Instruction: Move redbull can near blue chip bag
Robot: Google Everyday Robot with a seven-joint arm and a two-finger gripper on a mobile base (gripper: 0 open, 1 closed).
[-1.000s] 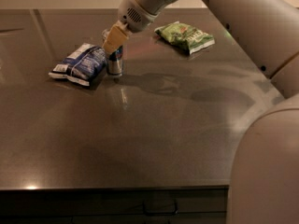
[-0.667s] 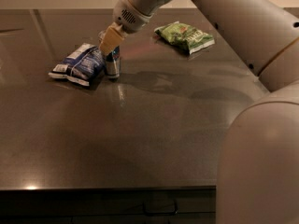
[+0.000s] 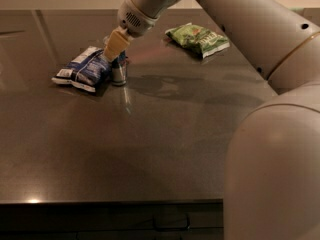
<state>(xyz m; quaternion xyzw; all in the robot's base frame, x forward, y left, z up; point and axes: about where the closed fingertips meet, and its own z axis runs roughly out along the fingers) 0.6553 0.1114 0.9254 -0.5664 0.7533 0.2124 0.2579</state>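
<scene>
One can (image 3: 119, 73) stood upright just beside blue bag (image 3: 82, 69) | gripper (image 3: 115, 54) hung at its top | you could not tell whether it gripped.

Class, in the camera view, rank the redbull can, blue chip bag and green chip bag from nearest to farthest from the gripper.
The gripper hangs over the redbull can.
1. redbull can, directly beneath it.
2. blue chip bag, at its left.
3. green chip bag, far right.

Gripper (image 3: 115, 50) over redbull can (image 3: 119, 74) by blue bag (image 3: 83, 69)
</scene>
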